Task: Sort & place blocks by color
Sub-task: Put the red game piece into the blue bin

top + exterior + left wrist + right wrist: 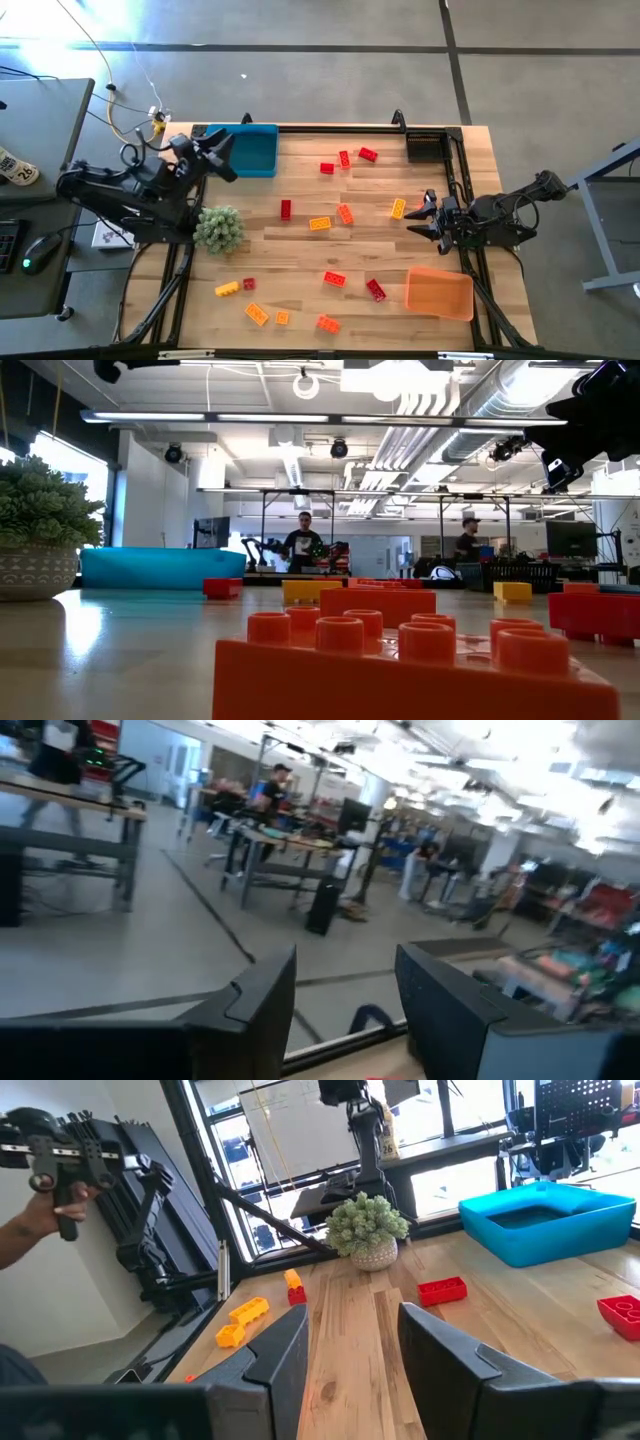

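From above, the blocks [345, 213] lie scattered over the middle and near part of the desk [300, 262]; none sits in the blue tray [243, 150] at the far left or the orange tray [439, 293] at the near right, so sorting looks not yet begun. The left gripper [222, 152] hangs over the blue tray's left edge, holding nothing. The right gripper [424, 212] hovers at the right edge, just beside a yellow block [398, 208]. The plant ball [219, 229] stands near the left arm; a low sweep toward the centre blocks could knock it over.

At desk level, an orange block [420, 660] fills the foreground, with red and yellow ones behind. They are light and could skid if a finger lands off centre.

The left wrist view shows its 2 fingers [262, 1000] apart and empty, aimed out at the room, so it gives no line on any block.

The right wrist view shows its fingers [290, 1342] apart and empty above bare wood, a red block [441, 1290] further on. A hand [30, 1230] beyond the desk's near side holds a device; reaching there risks contact. Orange and red look alike, so mis-sorting is possible.
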You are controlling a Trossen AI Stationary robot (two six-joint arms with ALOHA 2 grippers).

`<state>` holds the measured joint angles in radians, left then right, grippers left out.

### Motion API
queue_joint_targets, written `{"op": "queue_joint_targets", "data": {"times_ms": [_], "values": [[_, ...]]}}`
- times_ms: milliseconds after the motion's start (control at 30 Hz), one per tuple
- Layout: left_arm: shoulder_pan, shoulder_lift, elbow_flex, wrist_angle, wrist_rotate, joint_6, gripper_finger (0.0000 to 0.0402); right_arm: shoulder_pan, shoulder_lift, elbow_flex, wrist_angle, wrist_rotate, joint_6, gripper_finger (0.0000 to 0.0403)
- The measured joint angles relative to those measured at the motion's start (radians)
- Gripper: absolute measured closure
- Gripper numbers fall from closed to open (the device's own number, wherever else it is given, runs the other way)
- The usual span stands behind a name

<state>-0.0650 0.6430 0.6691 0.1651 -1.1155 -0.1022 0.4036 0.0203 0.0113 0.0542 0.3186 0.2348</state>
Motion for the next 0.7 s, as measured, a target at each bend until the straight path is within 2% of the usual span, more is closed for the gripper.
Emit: {"op": "queue_joint_targets", "data": {"times_ms": [100, 500, 600, 700], "values": [[0.000, 0.077, 0.062, -0.066, -0.005, -0.026, 0.0241, 0.000, 0.000, 0.000, 0.000, 0.000, 0.000, 0.0259], [0.005, 0.362, 0.306, -0.460, -0.002, -0.288, 0.0241, 0.000, 0.000, 0.000, 0.000, 0.000, 0.000, 0.0259], [0.014, 0.418, 0.326, -0.543, 0.031, -0.406, 0.0241, 0.000, 0.000, 0.000, 0.000, 0.000, 0.000, 0.0259], [0.037, 0.472, 0.329, -0.607, 0.116, -0.533, 0.0241, 0.000, 0.000, 0.000, 0.000, 0.000, 0.000, 0.0259]]}}
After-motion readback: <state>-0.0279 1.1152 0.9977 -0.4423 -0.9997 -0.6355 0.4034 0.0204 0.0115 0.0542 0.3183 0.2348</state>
